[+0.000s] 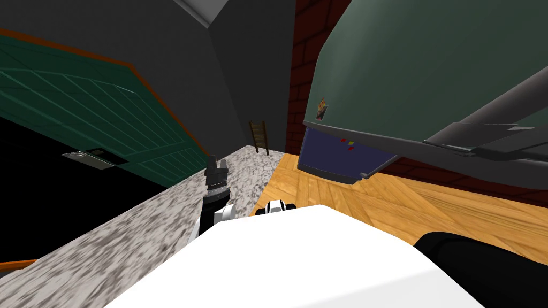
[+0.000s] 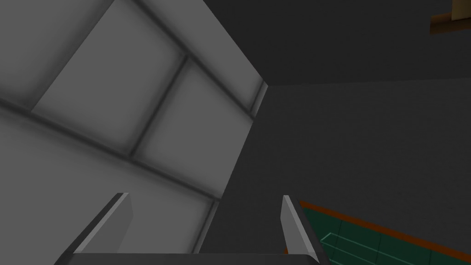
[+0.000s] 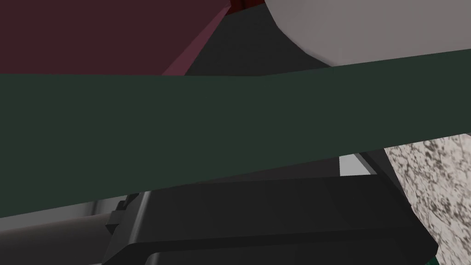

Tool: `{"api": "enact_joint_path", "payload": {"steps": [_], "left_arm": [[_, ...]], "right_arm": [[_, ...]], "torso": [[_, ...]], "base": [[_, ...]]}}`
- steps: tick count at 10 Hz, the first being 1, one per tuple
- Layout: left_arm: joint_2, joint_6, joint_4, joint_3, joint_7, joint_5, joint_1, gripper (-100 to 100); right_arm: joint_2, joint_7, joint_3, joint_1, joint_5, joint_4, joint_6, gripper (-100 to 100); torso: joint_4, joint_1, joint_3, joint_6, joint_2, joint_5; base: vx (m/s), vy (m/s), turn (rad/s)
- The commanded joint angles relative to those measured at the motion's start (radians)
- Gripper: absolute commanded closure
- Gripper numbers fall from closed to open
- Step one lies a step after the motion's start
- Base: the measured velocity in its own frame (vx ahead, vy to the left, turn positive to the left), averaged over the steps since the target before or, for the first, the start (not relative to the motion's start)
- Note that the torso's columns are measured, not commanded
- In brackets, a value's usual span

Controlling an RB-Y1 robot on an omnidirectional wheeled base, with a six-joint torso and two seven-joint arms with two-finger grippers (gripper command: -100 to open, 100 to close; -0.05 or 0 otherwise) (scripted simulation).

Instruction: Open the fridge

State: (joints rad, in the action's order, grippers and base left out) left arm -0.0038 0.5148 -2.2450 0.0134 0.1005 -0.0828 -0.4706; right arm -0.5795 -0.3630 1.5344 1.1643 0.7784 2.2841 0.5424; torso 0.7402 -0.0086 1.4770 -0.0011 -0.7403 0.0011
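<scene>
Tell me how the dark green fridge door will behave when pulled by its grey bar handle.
Probably stiff and heavy: the dark green fridge door is a broad, thick slab. The long grey bar handle looks smooth and rounded, so a grip may slip.

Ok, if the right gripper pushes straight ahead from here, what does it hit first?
The dark green band directly in front of the right gripper. It matches the fridge in colour, so it is probably part of its door. It looks very close, though depth is unclear.

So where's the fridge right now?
In the head view the green-grey fridge stands at the upper right, on the robot's right, against the red brick wall, above the wooden floor.
</scene>
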Motion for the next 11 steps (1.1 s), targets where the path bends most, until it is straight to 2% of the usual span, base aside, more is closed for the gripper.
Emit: {"api": "enact_joint_path", "payload": {"steps": [1,5,6,7,8,11], "left_arm": [[0.0,0.0,0.0,0.0,0.0,0.0,0.0,0],[0.0,0.0,0.0,0.0,0.0,0.0,0.0,0],[0.0,0.0,0.0,0.0,0.0,0.0,0.0,0],[0.0,0.0,0.0,0.0,0.0,0.0,0.0,0],[0.0,0.0,0.0,0.0,0.0,0.0,0.0,0],[0.0,0.0,0.0,0.0,0.0,0.0,0.0,0]], "right_arm": [[-0.023,0.035,0.049,0.023,-0.021,-0.009,-0.006,-100],[-0.056,0.086,0.116,0.062,-0.05,-0.016,-0.006,-100],[-0.056,0.086,0.116,0.062,-0.05,-0.016,-0.006,-100],[-0.059,0.062,0.102,0.072,-0.035,-0.006,0.017,-100],[-0.058,0.06,0.1,0.074,-0.032,-0.005,0.019,0],[-0.055,0.057,0.087,0.081,-0.027,-0.002,0.033,0]], "torso": [[0.0,0.007,0.002,0.001,0.002,0.003],[0.002,0.021,0.008,-0.001,0.003,0.013],[0.003,0.024,0.01,-0.002,0.002,0.017],[0.003,0.026,0.011,-0.003,0.003,0.018],[0.001,0.027,0.008,-0.002,0.003,0.015],[0.0,0.018,0.002,0.0,0.002,0.009]], "base": [[0.01,-0.049,-0.021],[0.012,-0.01,-0.037],[0.005,-0.014,-0.011],[-0.004,-0.013,-0.014],[-0.007,-0.007,-0.018],[-0.002,0.0,-0.003]]}}
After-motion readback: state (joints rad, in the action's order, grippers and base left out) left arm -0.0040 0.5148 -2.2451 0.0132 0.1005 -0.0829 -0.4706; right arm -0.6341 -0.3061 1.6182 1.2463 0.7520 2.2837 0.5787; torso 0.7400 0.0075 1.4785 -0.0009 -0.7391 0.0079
